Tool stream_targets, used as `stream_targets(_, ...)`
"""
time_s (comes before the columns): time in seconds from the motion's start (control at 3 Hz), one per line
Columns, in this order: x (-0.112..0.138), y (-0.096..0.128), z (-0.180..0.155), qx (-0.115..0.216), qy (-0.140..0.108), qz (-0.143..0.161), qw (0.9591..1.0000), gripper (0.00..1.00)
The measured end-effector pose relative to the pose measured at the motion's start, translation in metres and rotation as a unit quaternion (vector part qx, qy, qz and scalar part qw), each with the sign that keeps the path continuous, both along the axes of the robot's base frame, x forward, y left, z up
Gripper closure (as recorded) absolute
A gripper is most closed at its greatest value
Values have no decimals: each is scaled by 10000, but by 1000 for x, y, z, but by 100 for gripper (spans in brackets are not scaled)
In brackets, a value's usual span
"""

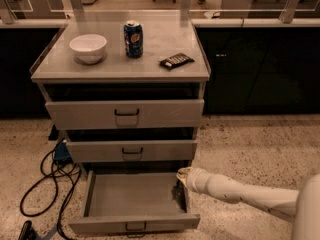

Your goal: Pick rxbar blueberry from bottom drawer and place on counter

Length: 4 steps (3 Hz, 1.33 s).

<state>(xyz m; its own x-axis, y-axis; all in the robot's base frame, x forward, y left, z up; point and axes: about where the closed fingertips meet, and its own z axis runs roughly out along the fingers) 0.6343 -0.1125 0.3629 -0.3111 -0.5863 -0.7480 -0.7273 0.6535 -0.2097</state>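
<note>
The bottom drawer (135,223) is pulled wide open at the foot of the grey cabinet. My gripper (178,190) reaches in from the right on a pale arm (235,191) and hangs pale above the drawer's right inner wall, well above the floor of the drawer. I cannot make out the rxbar blueberry; the bare drawer floor shows no bar, and the spot just under the gripper's fingers is too dark to tell. The counter (120,66) is the pale top of the cabinet, well above the gripper.
On the counter stand a white bowl (88,48), a blue soda can (133,39) and a dark bar with white markings (176,61). The two upper drawers (125,113) stand slightly open. Black cables (47,184) lie on the floor at the left.
</note>
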Motion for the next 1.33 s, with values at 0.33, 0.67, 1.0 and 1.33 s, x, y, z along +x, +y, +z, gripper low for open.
stream_targets(0.33, -42, -9, 44, 116, -160, 278, 9994, 100)
stream_targets(0.67, -60, -28, 88, 212, -313, 407, 9985, 100)
stream_targets(1.0, -47, -27, 128, 393, -376, 695, 9961, 100)
stream_targets(1.33, -3, -25, 182, 592, -422, 917, 9931, 100)
